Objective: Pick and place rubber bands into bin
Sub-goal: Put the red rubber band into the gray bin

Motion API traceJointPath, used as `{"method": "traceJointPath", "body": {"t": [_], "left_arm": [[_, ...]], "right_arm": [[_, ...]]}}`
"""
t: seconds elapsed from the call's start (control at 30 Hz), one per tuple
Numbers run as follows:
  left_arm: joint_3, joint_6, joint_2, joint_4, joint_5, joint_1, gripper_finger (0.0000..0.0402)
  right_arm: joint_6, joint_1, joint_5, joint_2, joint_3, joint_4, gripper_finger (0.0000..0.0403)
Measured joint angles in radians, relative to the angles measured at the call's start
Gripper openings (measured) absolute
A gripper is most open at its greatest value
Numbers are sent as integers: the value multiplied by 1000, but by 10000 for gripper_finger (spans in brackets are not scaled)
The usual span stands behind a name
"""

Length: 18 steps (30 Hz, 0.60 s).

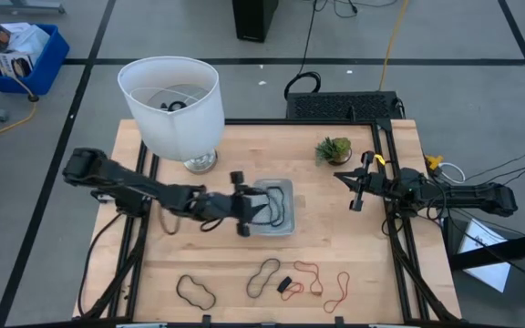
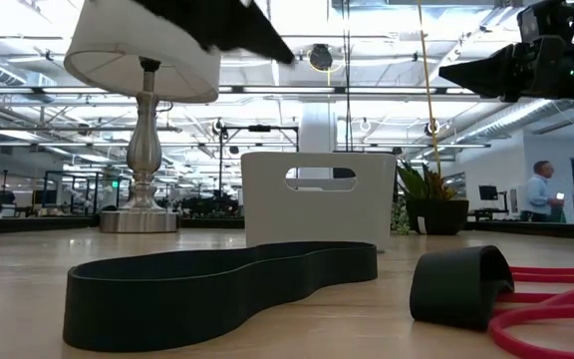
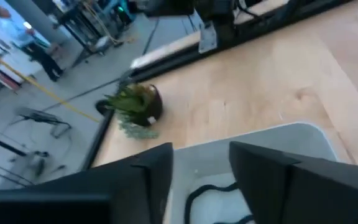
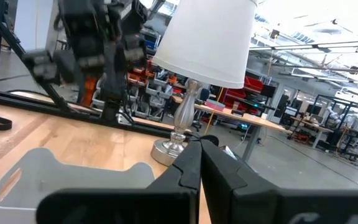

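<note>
Pale grey and shallow, the bin [image 1: 287,187] sits near the middle of the wooden table [image 1: 363,264] with a black rubber band [image 1: 273,208] lying inside it; the left gripper [image 1: 241,202] hangs over the bin's near-left edge, fingers [image 3: 272,171] spread apart with nothing between them; along the table's front edge lie more rubber bands, a black loop [image 1: 194,290] to the left, a dark figure-eight [image 1: 263,277] centrally, and red loops [image 1: 324,282] to the right, all apart from the bin; the right gripper [image 1: 355,187] waits above the table's right side, fingers pressed together, near a small potted plant [image 1: 333,149]; a white-shaded lamp [image 1: 173,105] stands at the back left.
</note>
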Motion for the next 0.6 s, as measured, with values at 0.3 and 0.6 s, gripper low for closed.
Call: {"method": "traceJointPath", "body": {"t": [0.3,0.6], "left_arm": [[0,-221,-153,-441,-96,-156,11],[-261,-206,-144,12,38,-229,3]], "right_arm": [[-8,0,-1,0,0,0,4],[-6,0,-3,0,0,0,4]]}}
